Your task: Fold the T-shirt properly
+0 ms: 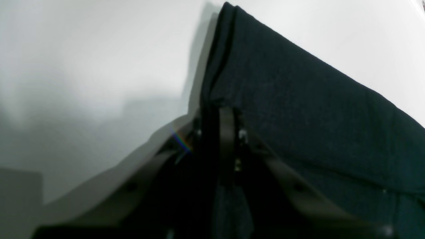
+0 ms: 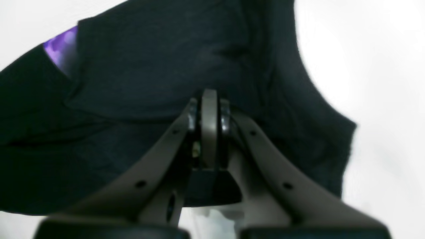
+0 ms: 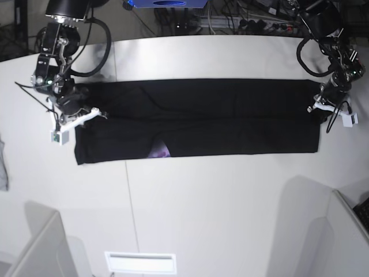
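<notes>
The T-shirt (image 3: 196, 118) is lying as a long black band across the far half of the desk (image 3: 202, 202), reaching nearly from side edge to side edge, a purple scrap of print peeking at its near hem. It is looking soft, light and floppy, so it is best taken at both ends together. The left gripper (image 1: 229, 113) and right gripper (image 2: 209, 96) are pinching those ends.
</notes>
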You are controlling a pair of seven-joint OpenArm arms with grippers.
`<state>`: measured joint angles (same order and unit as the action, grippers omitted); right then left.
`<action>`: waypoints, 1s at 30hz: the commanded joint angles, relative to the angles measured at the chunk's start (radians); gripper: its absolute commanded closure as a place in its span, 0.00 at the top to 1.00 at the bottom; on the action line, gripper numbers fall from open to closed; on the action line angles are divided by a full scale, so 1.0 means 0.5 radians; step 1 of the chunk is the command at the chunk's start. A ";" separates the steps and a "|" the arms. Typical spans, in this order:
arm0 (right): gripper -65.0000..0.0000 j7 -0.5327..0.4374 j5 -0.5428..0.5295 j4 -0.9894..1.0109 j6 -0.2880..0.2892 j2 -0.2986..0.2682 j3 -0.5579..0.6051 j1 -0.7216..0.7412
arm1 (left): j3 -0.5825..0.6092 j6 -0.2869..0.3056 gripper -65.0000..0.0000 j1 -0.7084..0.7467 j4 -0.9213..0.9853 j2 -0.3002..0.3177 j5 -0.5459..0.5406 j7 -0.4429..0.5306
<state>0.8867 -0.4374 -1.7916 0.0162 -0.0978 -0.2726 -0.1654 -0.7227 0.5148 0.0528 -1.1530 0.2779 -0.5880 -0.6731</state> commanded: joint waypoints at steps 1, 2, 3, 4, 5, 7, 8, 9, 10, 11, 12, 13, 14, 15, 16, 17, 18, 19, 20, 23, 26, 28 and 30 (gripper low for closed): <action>0.00 -0.038 -0.011 -0.036 0.012 -0.021 -0.003 0.019 | -0.005 -0.049 0.00 0.006 0.006 0.047 0.097 -0.079; 0.00 -0.038 -0.011 -0.036 0.012 -0.021 -0.003 0.019 | -0.008 -0.055 0.00 -0.006 0.003 0.050 0.097 -0.064; 0.00 -0.038 -0.011 -0.036 0.012 -0.021 -0.003 0.013 | -0.008 -0.064 0.00 -0.012 0.000 0.063 0.101 -0.039; 0.00 -0.038 -0.011 -0.036 0.012 -0.021 -0.003 0.004 | -0.005 -0.064 0.00 -0.018 0.000 0.084 0.104 -0.012; 0.00 -0.038 -0.014 -0.039 0.012 -0.018 -0.003 -0.002 | -0.005 -0.064 0.00 -0.021 0.003 0.102 0.122 0.004; 0.00 -0.038 -0.041 -0.061 0.012 -0.018 -0.003 -0.008 | -0.005 -0.064 0.00 -0.046 -0.006 0.118 0.193 0.022; 0.00 -0.038 -0.078 -0.067 0.012 -0.018 -0.006 -0.018 | -0.005 -0.064 0.00 -0.058 -0.006 0.124 0.223 0.022; 0.00 -0.038 -0.124 -0.067 0.012 -0.018 -0.012 -0.033 | -0.008 -0.061 0.00 -0.064 -0.006 0.124 0.248 0.025; 0.00 -0.041 -0.201 -0.067 0.012 -0.018 -0.015 -0.042 | -0.014 -0.055 0.00 -0.077 -0.012 0.124 0.269 0.025; 0.00 -0.041 -0.268 -0.067 0.012 -0.021 -0.015 -0.045 | -0.017 -0.055 0.00 -0.080 -0.012 0.127 0.282 0.025; 0.00 -0.041 -0.348 -0.067 0.012 -0.030 -0.015 -0.051 | -0.020 -0.055 0.00 -0.089 -0.015 0.130 0.288 0.025; 0.00 -0.041 -0.394 -0.067 0.012 -0.033 -0.015 -0.057 | -0.020 -0.055 0.00 -0.086 -0.040 0.133 0.288 0.028; 0.00 -0.041 -0.431 -0.067 0.012 -0.033 -0.015 -0.067 | -0.020 -0.055 0.00 -0.070 -0.092 0.142 0.285 0.028; 0.00 -0.041 -0.437 -0.067 0.012 -0.033 -0.015 -0.070 | -0.017 -0.055 0.00 -0.064 -0.157 0.145 0.285 0.028; 0.00 -0.041 -0.437 -0.067 0.012 -0.033 -0.015 -0.070 | -0.017 -0.055 0.00 -0.058 -0.221 0.145 0.288 0.028; 0.00 -0.041 -0.437 -0.064 0.012 -0.033 -0.015 -0.070 | -0.017 -0.061 0.00 -0.027 -0.286 0.145 0.288 0.025; 0.00 -0.041 -0.437 -0.061 0.012 -0.030 -0.015 -0.070 | -0.008 -0.061 0.00 0.006 -0.359 0.145 0.288 0.025; 0.00 -0.041 -0.437 -0.061 0.012 -0.030 -0.015 -0.070 | -0.005 -0.061 0.00 0.031 -0.433 0.145 0.288 0.025; 0.00 -0.041 -0.437 -0.061 0.012 -0.033 -0.015 -0.070 | -0.005 -0.061 0.00 0.052 -0.497 0.142 0.288 0.022; 0.00 -0.041 -0.437 -0.058 0.012 -0.039 -0.015 -0.073 | -0.001 -0.061 0.00 0.117 -0.666 0.087 0.288 0.016; 0.00 -0.041 -0.437 -0.055 0.012 -0.039 -0.015 -0.073 | 0.002 -0.061 0.00 0.181 -0.823 0.038 0.291 0.016; 0.00 -0.041 -0.437 -0.055 0.009 -0.039 -0.015 -0.070 | 0.063 -0.064 0.00 0.215 -0.902 0.020 0.291 0.013; 0.00 -0.041 -0.437 -0.052 0.009 -0.039 -0.015 -0.067 | 0.143 -0.068 0.00 0.261 -0.976 0.017 0.291 0.013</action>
<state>0.8829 -0.6472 -1.8046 0.0162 -0.1101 -0.2760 -0.2115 -0.6487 0.4786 0.1886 -1.6180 0.2714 -0.4267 -0.6903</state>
